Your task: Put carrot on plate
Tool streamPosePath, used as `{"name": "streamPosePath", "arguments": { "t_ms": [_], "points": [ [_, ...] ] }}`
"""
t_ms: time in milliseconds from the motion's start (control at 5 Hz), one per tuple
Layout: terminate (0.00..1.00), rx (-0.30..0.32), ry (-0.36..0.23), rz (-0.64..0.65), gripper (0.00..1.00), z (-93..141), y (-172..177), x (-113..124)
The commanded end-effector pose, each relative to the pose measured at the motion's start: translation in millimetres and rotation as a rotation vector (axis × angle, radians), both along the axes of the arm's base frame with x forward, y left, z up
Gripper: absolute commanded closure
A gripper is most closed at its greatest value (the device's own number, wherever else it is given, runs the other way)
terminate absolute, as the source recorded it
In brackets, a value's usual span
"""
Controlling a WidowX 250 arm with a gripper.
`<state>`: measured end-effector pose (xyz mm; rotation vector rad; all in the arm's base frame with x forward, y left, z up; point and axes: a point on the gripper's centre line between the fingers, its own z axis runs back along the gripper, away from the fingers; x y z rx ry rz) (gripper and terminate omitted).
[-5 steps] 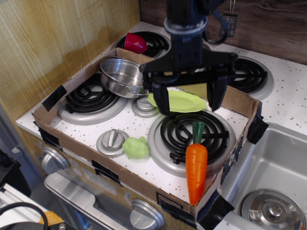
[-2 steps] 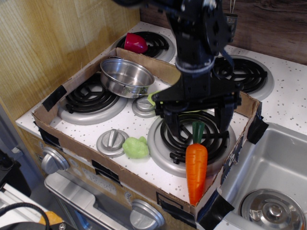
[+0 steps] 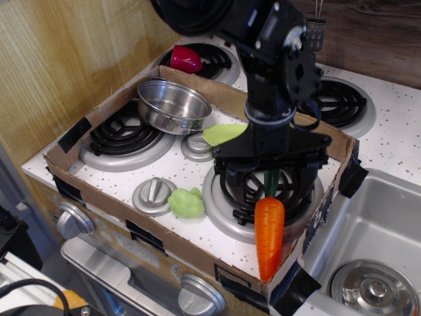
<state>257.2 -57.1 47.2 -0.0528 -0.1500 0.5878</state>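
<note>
Nearest me the carrot [image 3: 269,234] lies on the front right burner [image 3: 263,191], tip toward the cardboard rim [image 3: 164,240], green stem pointing away. It looks light, rigid and glossy, so I judge it will slip unless I squeeze across the thick orange shoulder just below the stem. My pincer [image 3: 266,187] hangs over that stem end, jaws spread wide and holding nothing. Left of the carrot sits a small pale green toy [image 3: 185,202]. Behind my wrist the plate [image 3: 225,133] shows only its left edge; farther back stands the steel pot [image 3: 172,105].
</note>
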Motion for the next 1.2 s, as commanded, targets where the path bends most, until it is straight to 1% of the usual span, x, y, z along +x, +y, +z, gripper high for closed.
{"name": "streamPosePath", "arguments": {
  "t_ms": [0, 200, 400, 600, 800, 1000],
  "points": [
    [0.0, 0.013, -0.026, 0.016, 0.0, -20, -2, -1],
    [0.0, 0.017, -0.022, -0.024, 0.0, -35, 0, 0],
    [0.0, 0.054, 0.033, -0.006, 1.0, -31, -1, 4],
    [0.0, 0.091, 0.032, 0.021, 1.0, -19, -4, 8],
    [0.0, 0.063, 0.049, 0.027, 1.0, -11, -6, 9],
    [0.0, 0.019, 0.054, 0.015, 1.0, 6, -4, 15]
  ]
}}
